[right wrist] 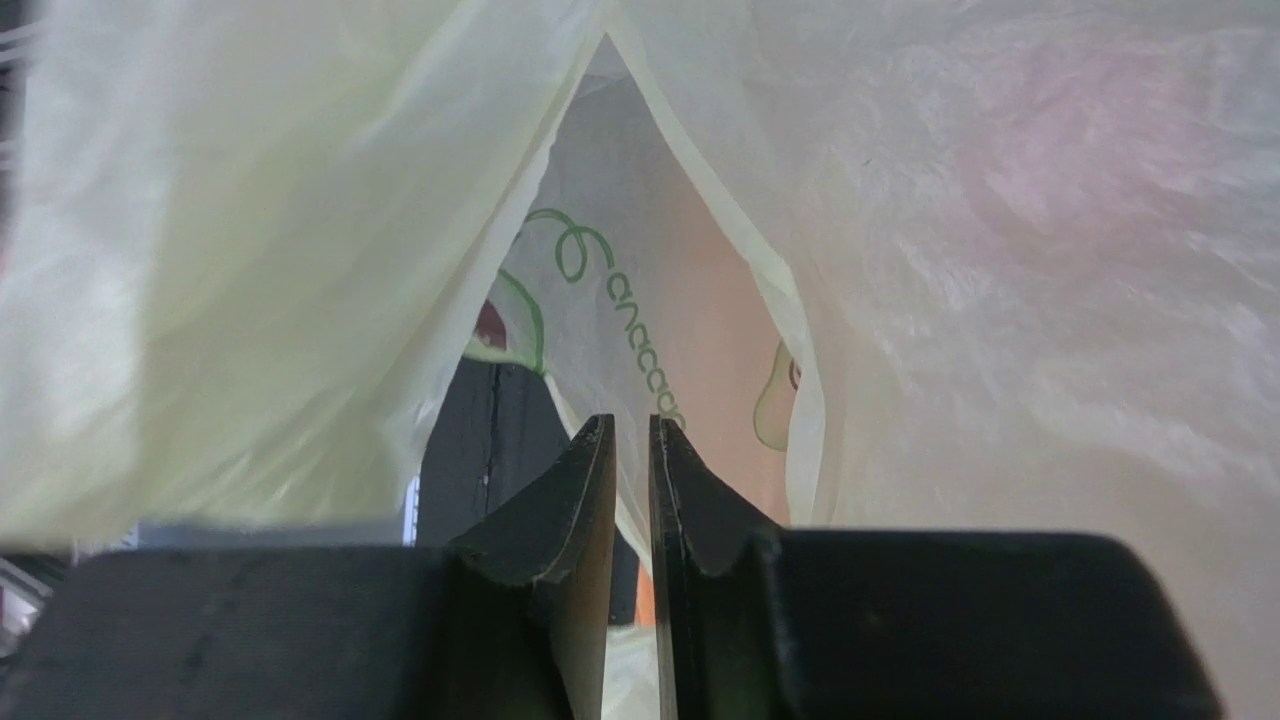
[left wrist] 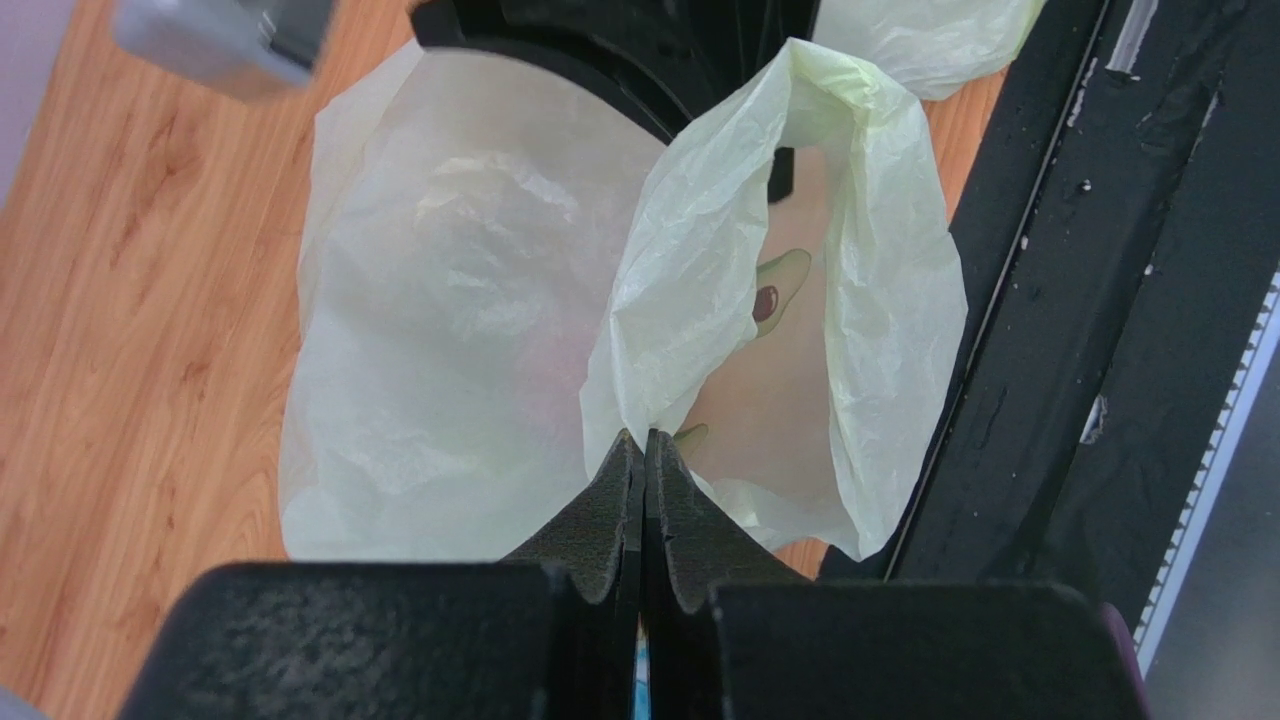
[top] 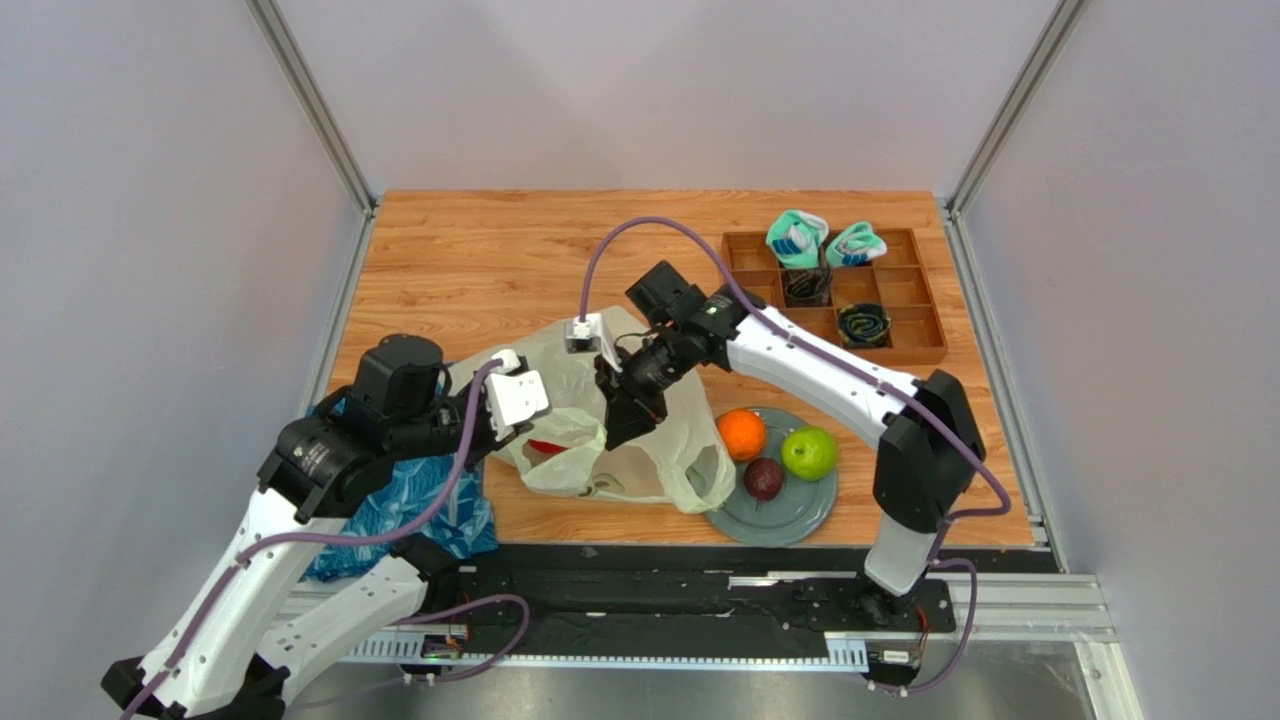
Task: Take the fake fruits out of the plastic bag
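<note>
The pale yellow-green plastic bag (top: 649, 450) lies crumpled in the middle of the table, with a red shape (top: 550, 446) showing at its left side. My left gripper (top: 522, 405) is shut on a fold of the plastic bag (left wrist: 451, 300); the tips (left wrist: 645, 440) pinch the film. My right gripper (top: 619, 425) reaches into the bag's mouth. In the right wrist view its jaws (right wrist: 631, 428) stand a narrow slit apart, with avocado-printed film (right wrist: 962, 270) all round and nothing clearly between them. An orange (top: 741, 435), a green apple (top: 809, 452) and a dark purple fruit (top: 765, 479) sit on a grey plate (top: 796, 521).
A blue leaf-patterned bag (top: 413, 518) lies under my left arm at the near left. A wooden compartment tray (top: 902, 300) at the back right holds rolled teal-and-white socks (top: 796, 236) and dark coils. A black rail (top: 676, 578) runs along the near edge.
</note>
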